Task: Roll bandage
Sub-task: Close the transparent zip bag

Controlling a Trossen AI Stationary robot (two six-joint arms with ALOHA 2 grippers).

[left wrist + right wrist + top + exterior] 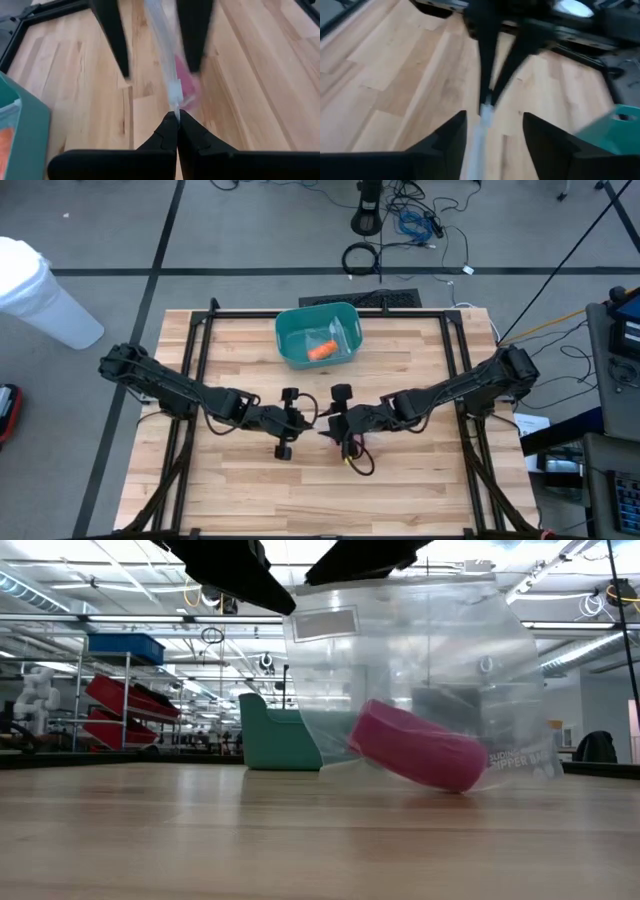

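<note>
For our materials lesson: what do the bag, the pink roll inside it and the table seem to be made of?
Bag: thin clear plastic film, glossy; the room shows through it.
Pink roll: looks like soft matte fabric bandage, though the bag dulls the view.
Table: pale wood planks, smooth, with visible grain and seams.

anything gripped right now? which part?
Left gripper is shut on the top edge of the clear zip bag holding the pink bandage roll. Right gripper is open astride that edge, holding nothing.

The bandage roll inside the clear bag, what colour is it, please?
The bandage roll is pink, seen best in the low view.
</note>
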